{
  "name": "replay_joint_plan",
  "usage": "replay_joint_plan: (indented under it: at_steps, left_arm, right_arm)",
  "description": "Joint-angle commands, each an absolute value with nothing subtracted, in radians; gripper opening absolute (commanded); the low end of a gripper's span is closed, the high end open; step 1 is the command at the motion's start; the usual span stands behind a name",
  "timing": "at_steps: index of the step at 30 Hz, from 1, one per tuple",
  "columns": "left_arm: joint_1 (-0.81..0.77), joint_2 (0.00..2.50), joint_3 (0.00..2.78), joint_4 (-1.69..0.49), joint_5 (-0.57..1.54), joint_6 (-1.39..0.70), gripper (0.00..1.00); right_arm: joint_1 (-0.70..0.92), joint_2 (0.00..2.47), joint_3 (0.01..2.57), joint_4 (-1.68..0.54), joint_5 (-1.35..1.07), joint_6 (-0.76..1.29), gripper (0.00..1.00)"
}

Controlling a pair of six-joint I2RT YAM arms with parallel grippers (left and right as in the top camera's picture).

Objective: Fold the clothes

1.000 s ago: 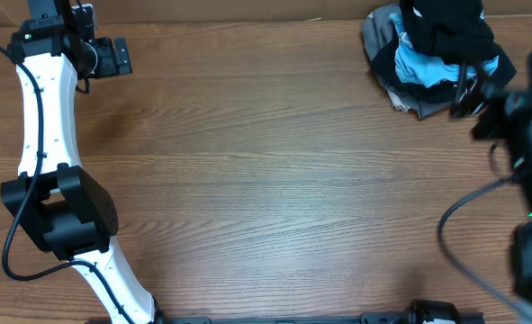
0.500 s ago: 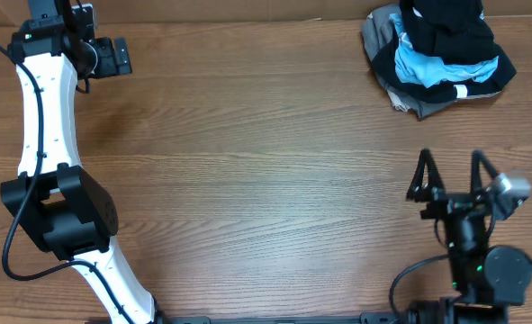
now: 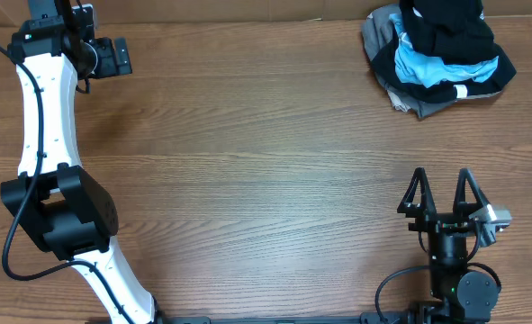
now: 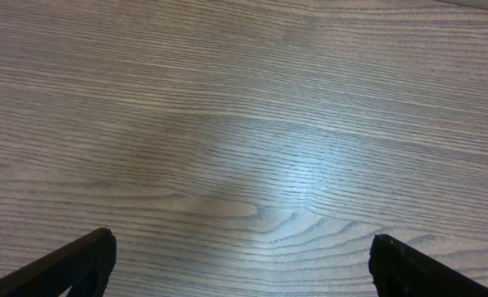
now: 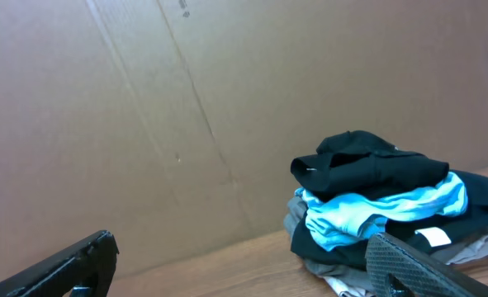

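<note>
The clothes, a crumpled black garment (image 3: 447,27), lie on top of a pile at the table's far right corner. In the right wrist view the black garment (image 5: 367,167) is bunched above a light-blue shirt (image 5: 384,206). My right gripper (image 3: 441,183) stands open near the front right of the table, pointing towards the back, well short of the pile and holding nothing. From the right wrist, the right gripper (image 5: 248,268) shows wide-apart fingertips. My left gripper (image 4: 244,264) is open over bare wood. Overhead, the left gripper (image 3: 112,56) sits at the far left.
The light-blue shirt (image 3: 437,67) and a grey garment (image 3: 384,36) are bundled under the black one. A brown cardboard wall (image 5: 144,107) rises behind the wooden table (image 3: 266,162). The left arm (image 3: 45,135) runs along the left edge.
My right arm has swung away from the pile at the right edge and come to the front right of the table, jaws open throughout. The left arm and the pile have not moved.
</note>
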State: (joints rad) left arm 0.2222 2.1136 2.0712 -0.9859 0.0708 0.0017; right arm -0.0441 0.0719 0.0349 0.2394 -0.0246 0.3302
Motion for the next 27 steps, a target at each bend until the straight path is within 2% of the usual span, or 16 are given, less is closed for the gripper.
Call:
replay_joint_plan:
  at_steps: [1, 7, 19, 27]
  left_arm:
    - [0.208, 2.12, 2.09, -0.983, 0.071, -0.007, 1.0]
    - [0.209, 2.12, 2.09, -0.983, 0.071, -0.007, 1.0]
    - [0.209, 2.12, 2.09, -0.983, 0.071, -0.007, 1.0]
    - [0.209, 2.12, 2.09, -0.983, 0.071, -0.007, 1.0]
  right_arm:
    - [-0.038, 0.021, 0.008, 0.242, -0.012, 0.344, 1.0]
    - [-0.038, 0.002, 0.008, 0.2, -0.008, 0.308, 1.0]
    - [-0.038, 0.002, 0.007, -0.077, -0.046, 0.311, 1.0]
    - [-0.038, 0.002, 0.007, -0.08, -0.053, 0.311, 1.0]
